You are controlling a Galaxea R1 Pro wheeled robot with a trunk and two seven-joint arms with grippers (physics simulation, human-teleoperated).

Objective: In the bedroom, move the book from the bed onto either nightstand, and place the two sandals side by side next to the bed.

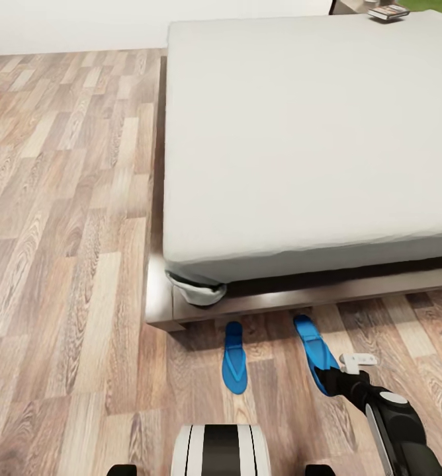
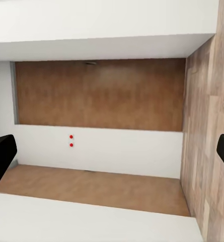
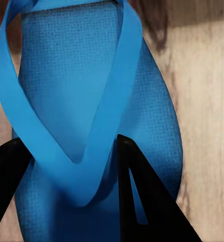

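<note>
While my head camera looks down over the foot of the bed (image 1: 300, 132), I see both sandals lying on the plank floor (image 1: 69, 231) just in front of its low dark frame. The bed's off-white mattress is bare across nearly the whole stretch I can see. At its far edge, a small dark object lies on the mattress (it may be the book (image 1: 388, 12), but it is too small for me to be sure).

The left sandal (image 1: 234, 360) is bright blue with a Y-shaped strap, lying flat and pointing away from the bed frame, its heel end near the frame. The right sandal (image 1: 315, 350) is the same blue, angled a little, its far tip just under the frame's edge; the two are apart, with bare floor between them.

My right gripper (image 3: 71, 166) is down at the near end of that right sandal. Through the right wrist camera, the jaws stand on either side of the strap where its two arms meet, close against it; whether they press it I cannot tell.

My left gripper (image 2: 112, 154) has its jaws wide apart with nothing between them, facing a white wall with a brown panel (image 2: 99, 93).
</note>
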